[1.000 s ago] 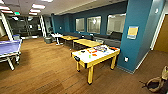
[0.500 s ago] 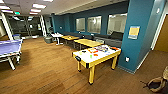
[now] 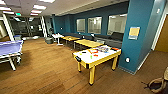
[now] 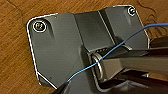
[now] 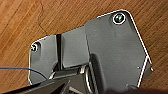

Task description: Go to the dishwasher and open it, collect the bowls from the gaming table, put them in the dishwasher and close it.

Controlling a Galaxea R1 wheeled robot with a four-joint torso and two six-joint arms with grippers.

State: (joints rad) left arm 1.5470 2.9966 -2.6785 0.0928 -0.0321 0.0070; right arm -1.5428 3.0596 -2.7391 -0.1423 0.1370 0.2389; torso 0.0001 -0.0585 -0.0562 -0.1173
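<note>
Ideally the approach squares up to the long yellow-sided, white-topped gaming table [image 3: 96,58] across the brown wood floor [image 3: 45,72]; whether either arm's fingers are open, I cannot tell.

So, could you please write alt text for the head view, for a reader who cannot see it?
A gaming table with a glossy white top and yellow legs stands on a wooden floor beside a teal pillar, with small colourful items on top. A blue table-tennis table stands at the left, and more yellow tables line the windowed back wall.
</note>
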